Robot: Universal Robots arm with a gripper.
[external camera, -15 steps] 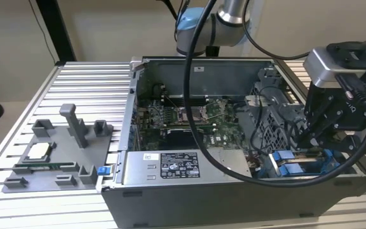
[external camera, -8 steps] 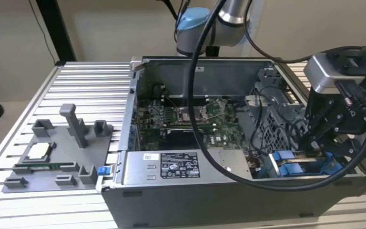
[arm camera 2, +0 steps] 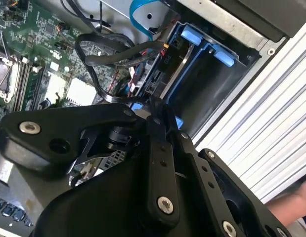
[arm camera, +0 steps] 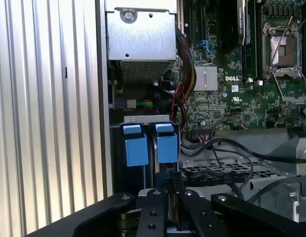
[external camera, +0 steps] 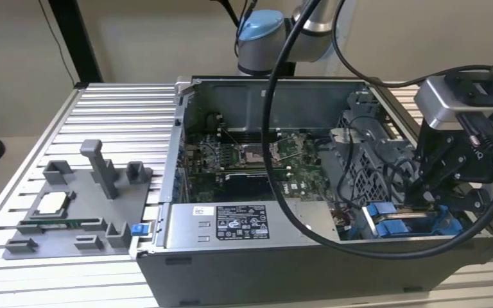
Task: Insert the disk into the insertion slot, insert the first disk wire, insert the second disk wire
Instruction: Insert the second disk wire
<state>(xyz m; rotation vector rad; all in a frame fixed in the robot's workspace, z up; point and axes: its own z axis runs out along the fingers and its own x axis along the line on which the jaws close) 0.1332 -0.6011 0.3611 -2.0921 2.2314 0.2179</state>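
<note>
I've got the hand (external camera: pixel 426 199) down inside the case (external camera: pixel 229 256), right over the slot (external camera: pixel 400 224) at the corner on the exterior view's right. In the second wrist view the disk (arm camera 2: pixel 157 74) looks seated in the bay, blue carrier tabs (arm camera 2: pixel 190 34) sticking out at the end, with the wires (arm camera 2: pixel 118 54) looped just beside it. So I reckon the disk step is done and I'm on the first wire. The fingers (arm camera: pixel 165 207) look nearly closed, but I can't tell whether they're pinching a plug. Lining it up with the connector needs a careful, straight push.
</note>
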